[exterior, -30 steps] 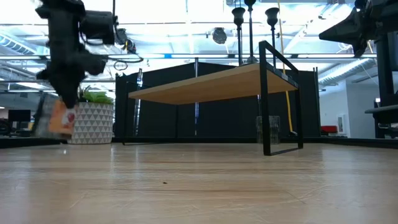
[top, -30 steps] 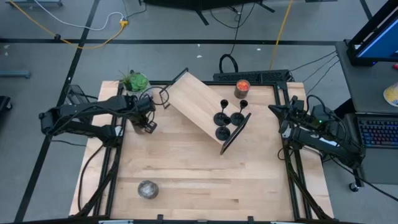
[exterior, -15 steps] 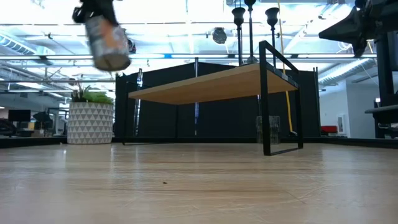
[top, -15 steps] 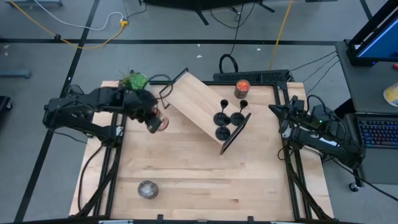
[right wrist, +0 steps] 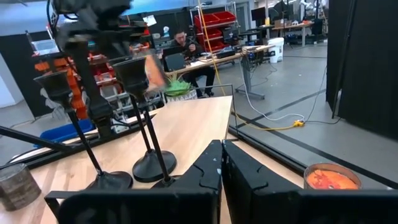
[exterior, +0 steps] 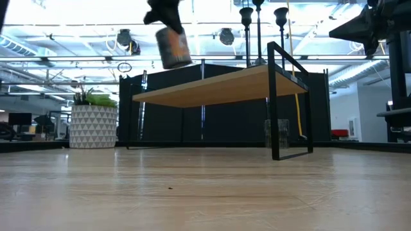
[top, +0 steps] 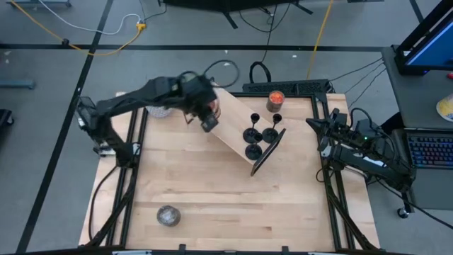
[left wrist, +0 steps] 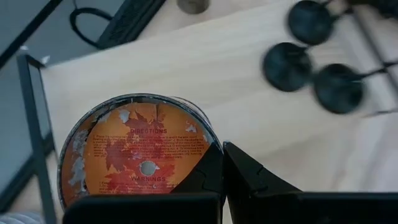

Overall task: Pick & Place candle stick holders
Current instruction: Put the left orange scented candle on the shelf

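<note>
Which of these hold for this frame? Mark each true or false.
1. The left hand holds a jar above the shelf. True.
2. Three holders stand on the shelf. True.
3. The right hand grips a holder. False: it is shut on nothing, off to the side.
4. The plant sits on the shelf. False: it stands on the table.
</note>
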